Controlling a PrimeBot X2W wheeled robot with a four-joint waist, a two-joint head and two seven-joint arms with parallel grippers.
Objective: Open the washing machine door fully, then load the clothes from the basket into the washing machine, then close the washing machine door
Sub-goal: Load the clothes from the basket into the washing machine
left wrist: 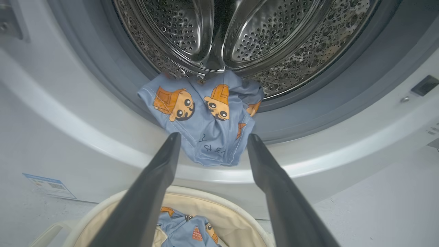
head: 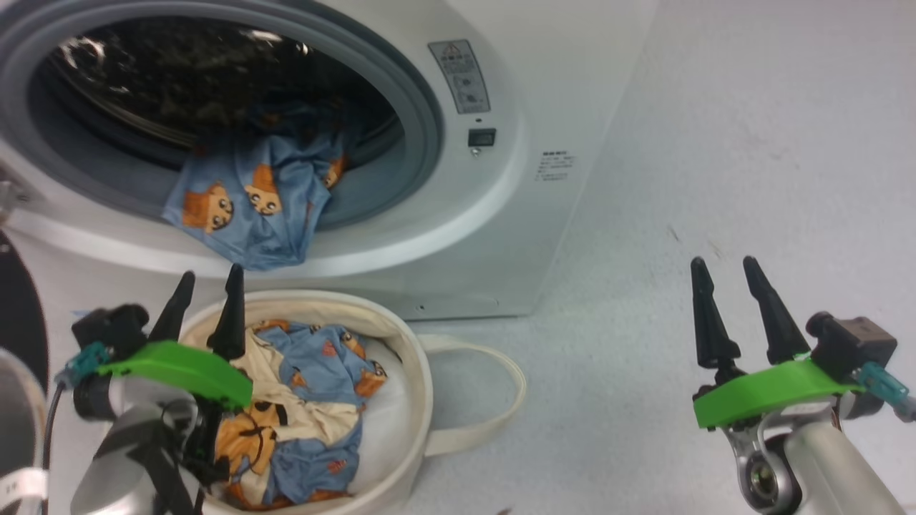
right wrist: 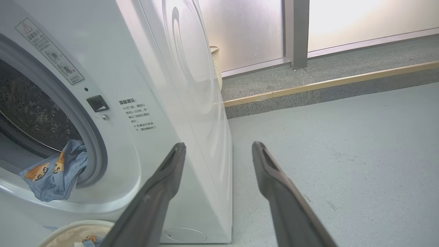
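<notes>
Surface: pale grey speckled floor, scuffed in places. In the right wrist view, a raised grey step with a wood-coloured edge strip crossed the upper right, with frosted panels behind it.

Far left of the head view: glossy black washing machine door, swung clear of the opening.

Lower left: left gripper, fingers spread and holding nothing, pointing up the frame over the near-left rim of the basket.

The basket stood on the floor just in front of the washing machine. One loop handle lay flat, sticking out toward the right. The clothes inside it were bunched blue and cream.

Upper left to centre: the machine mouth was open, with the drum bare at the back. One blue garment was draped over the grey rubber ring, half in and half out. Its long axis ran top to bottom of the frame, the free end hanging toward the basket. In the left wrist view it lay beyond the fingertips, not touching them.

Lower right: right gripper, released and empty, above bare floor and well apart from the basket.
</notes>
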